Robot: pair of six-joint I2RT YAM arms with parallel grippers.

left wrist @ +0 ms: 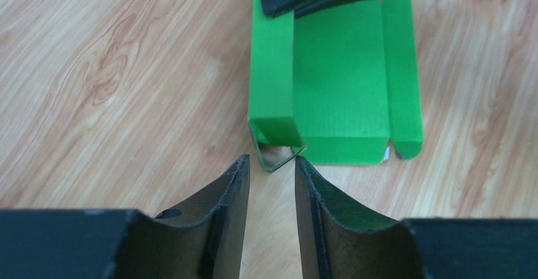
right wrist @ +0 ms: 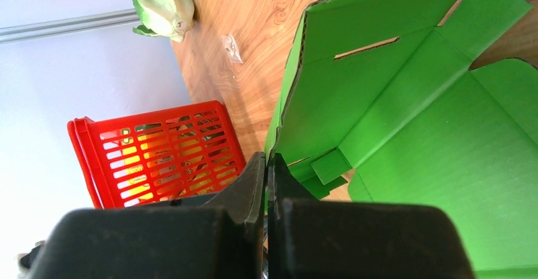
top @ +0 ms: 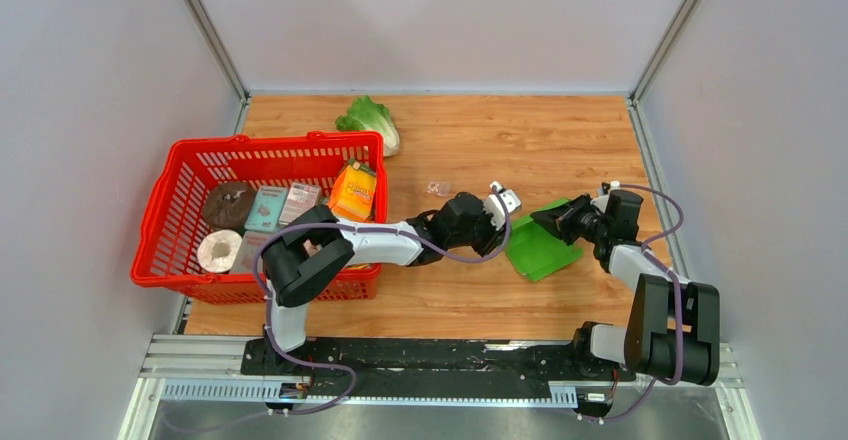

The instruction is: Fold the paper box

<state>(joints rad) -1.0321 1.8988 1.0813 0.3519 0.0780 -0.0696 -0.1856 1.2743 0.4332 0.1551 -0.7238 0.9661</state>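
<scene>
The paper box [top: 545, 252] is a bright green die-cut sheet lying on the wooden table, partly folded. In the left wrist view its long side wall [left wrist: 274, 70] is folded over into a hollow strip, and the flat panel [left wrist: 342, 82] lies beside it. My left gripper [left wrist: 273, 165] is open with a narrow gap, its tips either side of the strip's near corner; in the top view it [top: 500, 228] sits at the box's left edge. My right gripper [right wrist: 266, 165] is shut on the raised wall of the box [right wrist: 355, 89], at the box's far corner in the top view [top: 543, 218].
A red basket [top: 170, 190] with several packets stands at the left, an orange carton [top: 352, 192] leaning at its right end. A lettuce [top: 370, 120] lies at the back. A small clear wrapper [top: 438, 188] lies behind the left gripper.
</scene>
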